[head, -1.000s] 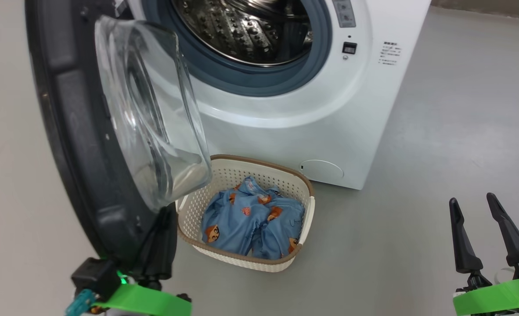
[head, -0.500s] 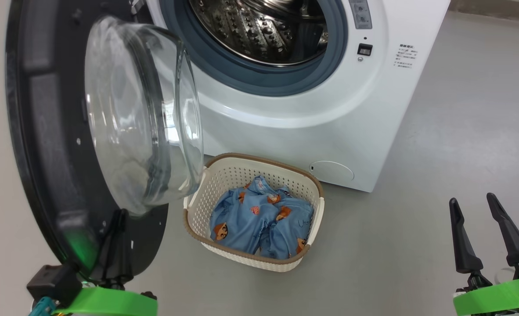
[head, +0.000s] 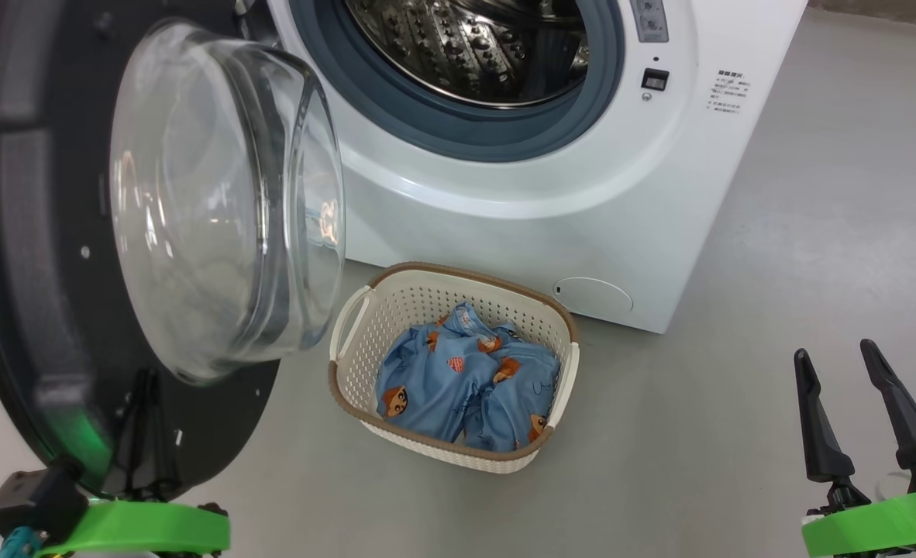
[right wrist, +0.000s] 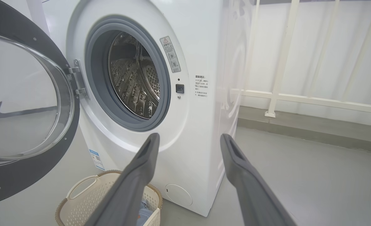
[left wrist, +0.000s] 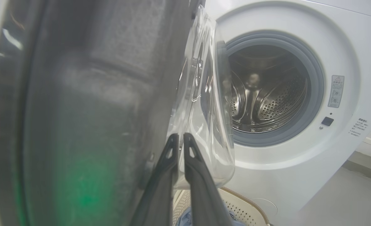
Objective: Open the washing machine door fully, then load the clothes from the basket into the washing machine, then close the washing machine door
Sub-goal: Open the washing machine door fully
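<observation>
Left of basket point(head: 458, 271), left pincer point(left wrist: 179, 138) clenched by door point(head: 24, 232); right pincer point(head: 835, 353) released; clothes point(head: 466, 387) look soft, light: pinch a top fold.

The right gripper point(right wrist: 189, 138) gapes wide before the washing machine point(right wrist: 204, 47), door point(right wrist: 16, 180) open at left, basket point(right wrist: 78, 202) below

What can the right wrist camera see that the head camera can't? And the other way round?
Right wrist camera, not head: a white railing beside the washing machine, and the blue label low on its front. Head camera, not right wrist: the whole heap of clothes, and green bands at both wrists. Both: the open washing machine door, the steel drum, the basket and the open right gripper.
</observation>
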You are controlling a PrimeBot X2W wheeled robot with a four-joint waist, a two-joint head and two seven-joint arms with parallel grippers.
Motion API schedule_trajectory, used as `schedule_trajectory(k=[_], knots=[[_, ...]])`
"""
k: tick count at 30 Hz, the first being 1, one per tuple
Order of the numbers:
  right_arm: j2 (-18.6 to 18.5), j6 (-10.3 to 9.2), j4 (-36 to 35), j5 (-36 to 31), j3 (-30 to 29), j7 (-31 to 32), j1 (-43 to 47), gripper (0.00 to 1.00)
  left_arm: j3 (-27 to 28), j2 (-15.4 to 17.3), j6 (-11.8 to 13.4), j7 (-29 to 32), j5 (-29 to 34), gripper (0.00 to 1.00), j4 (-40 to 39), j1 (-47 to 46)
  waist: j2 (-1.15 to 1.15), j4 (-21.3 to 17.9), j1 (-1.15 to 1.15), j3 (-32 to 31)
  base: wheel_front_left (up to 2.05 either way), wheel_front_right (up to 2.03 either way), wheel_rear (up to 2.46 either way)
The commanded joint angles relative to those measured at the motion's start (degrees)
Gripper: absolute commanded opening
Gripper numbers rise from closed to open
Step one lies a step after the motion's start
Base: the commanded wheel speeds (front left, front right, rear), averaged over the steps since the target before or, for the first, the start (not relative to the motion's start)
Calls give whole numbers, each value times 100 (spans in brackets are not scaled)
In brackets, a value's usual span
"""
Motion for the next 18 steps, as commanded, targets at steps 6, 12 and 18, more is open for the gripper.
schedule_trajectory(k=[6, 12, 18], knots=[[-153, 41, -158, -62, 123, -70, -73, 100, 438, 326, 110, -48, -61, 0, -61, -185, 0, 18, 0, 10, 0, 0, 0], [-160, 41, -177, -63, 141, -70, -91, 100, 628, 443, 120, -83, -107, 0, 78, -270, 0, 45, 0, 32, 0, 0, 0], [-201, 41, -210, -61, 174, -70, -130, 100, 765, 575, 78, -116, -107, 0, 329, -465, 0, 78, 0, 91, 0, 0, 0]])
